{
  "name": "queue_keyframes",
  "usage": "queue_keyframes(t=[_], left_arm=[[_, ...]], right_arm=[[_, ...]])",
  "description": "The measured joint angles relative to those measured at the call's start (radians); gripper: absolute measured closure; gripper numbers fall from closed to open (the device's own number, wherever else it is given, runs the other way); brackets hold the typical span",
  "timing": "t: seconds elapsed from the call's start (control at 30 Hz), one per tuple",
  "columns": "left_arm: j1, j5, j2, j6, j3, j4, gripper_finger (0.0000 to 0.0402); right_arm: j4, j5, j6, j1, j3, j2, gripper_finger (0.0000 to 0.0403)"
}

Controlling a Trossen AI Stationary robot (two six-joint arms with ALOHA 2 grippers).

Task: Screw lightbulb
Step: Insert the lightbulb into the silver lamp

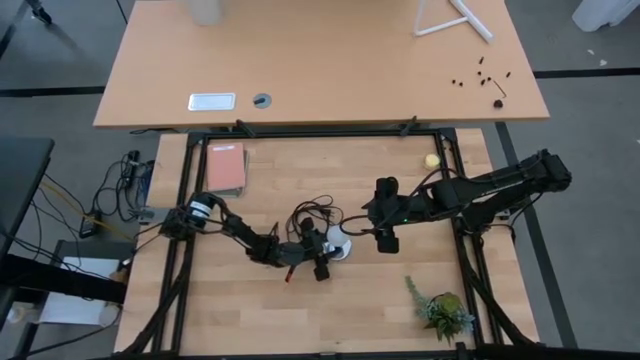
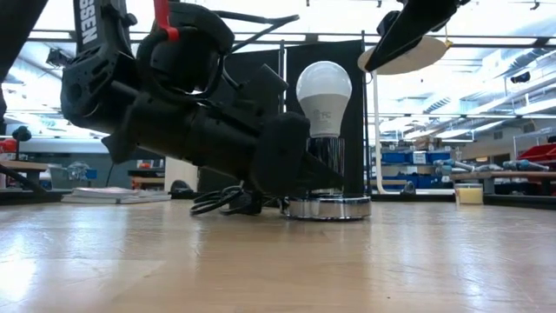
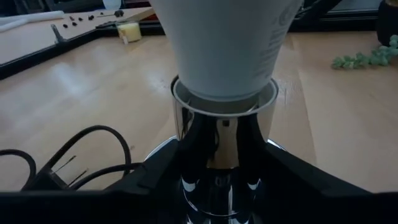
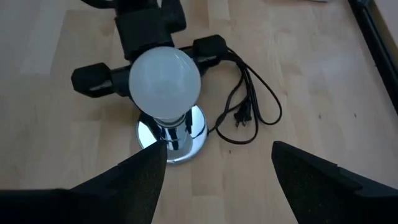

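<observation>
**Lightbulb upright in socket**

Lightbulb (image 4: 165,81) seated upright in the chrome socket base (image 2: 329,207) at mid-bench (image 1: 340,310). Left pincer (image 1: 322,252) low on the bench, fingers (image 4: 93,81) pinching the socket stem below the bulb. Right pincer (image 4: 214,165) spread wide, hovering above the bulb, clear of it. Black cord (image 4: 249,106) coiled beside the base.

White capital letters "SSEN", the visible end of a longer word, run down the dark left arm (image 2: 91,35) in the low view. Small grey print marks the lightbulb (image 2: 323,87), on its neck in the low view and on its side in the left wrist view, too small to read.
</observation>
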Motion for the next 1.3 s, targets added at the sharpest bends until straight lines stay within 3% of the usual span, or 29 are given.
queue_keyframes(t=[0.33, 0.73, 1.03, 1.3], left_arm=[[0.024, 0.058, -0.002, -0.067, 0.015, -0.086, 0.0178], [0.024, 0.064, 0.0, -0.014, 0.016, 0.013, 0.0164], [0.022, 0.052, 0.139, 0.024, 0.024, 0.32, 0.0164], [0.022, 0.031, 0.14, 0.088, 0.037, 0.367, 0.0165]], right_arm=[[0.005, 0.0, 0.003, 0.0, 0.0, 0.0, 0.0104], [-0.003, 0.0, 0.01, 0.0, 0.0, 0.0, 0.0104], [-0.008, -0.001, 0.02, 0.002, 0.0, 0.0, 0.0104], [-0.012, -0.001, 0.021, 0.002, 0.0, 0.0, 0.0104]])
